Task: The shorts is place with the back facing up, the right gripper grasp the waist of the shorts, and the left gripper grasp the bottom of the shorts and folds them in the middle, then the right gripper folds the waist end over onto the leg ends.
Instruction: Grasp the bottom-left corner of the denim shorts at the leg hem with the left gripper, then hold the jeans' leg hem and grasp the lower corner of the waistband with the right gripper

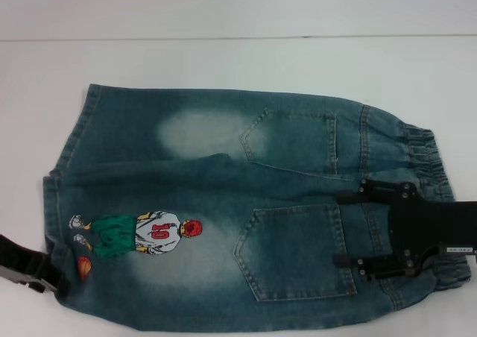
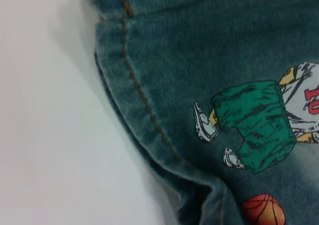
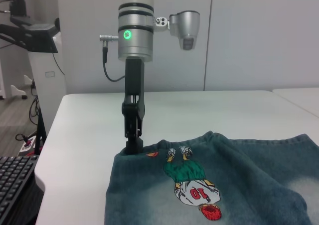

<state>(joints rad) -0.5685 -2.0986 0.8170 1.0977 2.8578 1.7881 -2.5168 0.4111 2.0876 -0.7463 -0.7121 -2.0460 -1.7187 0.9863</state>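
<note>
A: On the counter (image 1: pixel 223 61) the shorts (image 1: pixel 223 203) lie flat, unfolded. Grasped yet?
B: Right hand (image 1: pixel 350 229) spread over the waist (image 1: pixel 425 165); left hand (image 3: pixel 133 145) at the leg ends (image 1: pixel 63 173), grip unclear. Both folds remain.

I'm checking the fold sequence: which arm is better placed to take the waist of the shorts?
The right one. The right gripper hovers over the waist end by the lower pocket, while the left gripper sits at the leg ends, at the opposite end.
</note>
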